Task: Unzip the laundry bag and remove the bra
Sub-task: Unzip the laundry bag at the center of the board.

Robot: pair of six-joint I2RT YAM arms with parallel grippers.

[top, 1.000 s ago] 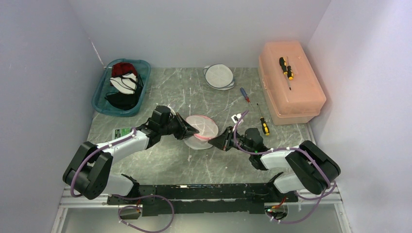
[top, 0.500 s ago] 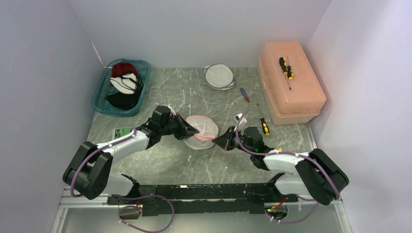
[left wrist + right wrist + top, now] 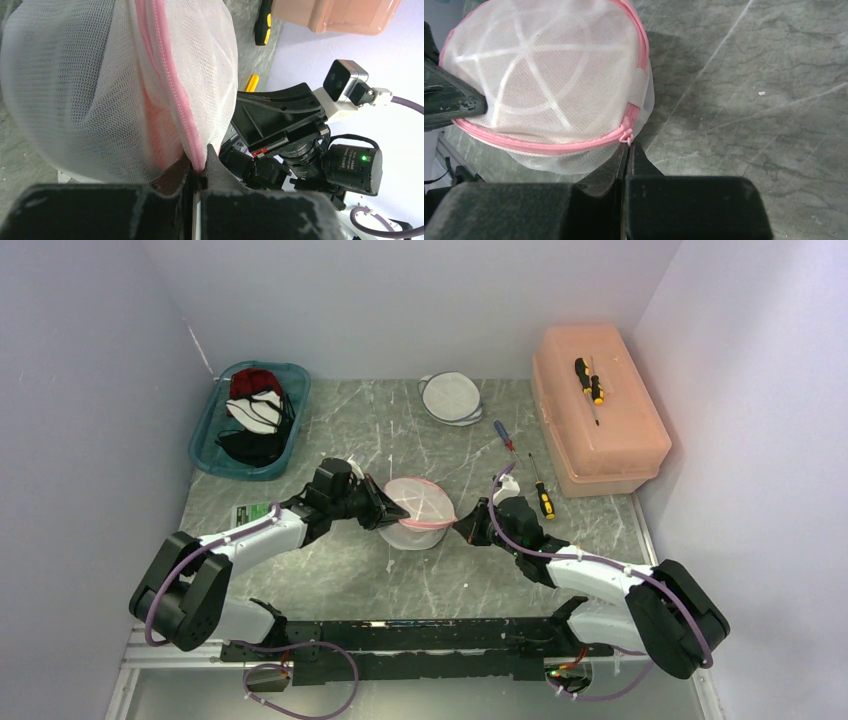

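Tabletop layout, top view.
Laundry bag (image 3: 417, 508) at centre; left gripper (image 3: 388, 510) at its 9 o'clock, right gripper (image 3: 461, 529) at 3; bin (image 3: 203, 452) at 10, mesh pouch (image 3: 450, 397) at 12, toolbox (image 3: 610, 435) at 2, screwdriver (image 3: 590, 380) on its lid.

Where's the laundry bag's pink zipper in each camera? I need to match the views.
Top external: zipper is a pink line along the near edge of the mesh bag, centre of picture.
Left wrist: zipper runs from top centre down into the left pincer.
Right wrist: zipper curves along the lower rim, then up the right side.
Shared landmark: the mesh bag itself.
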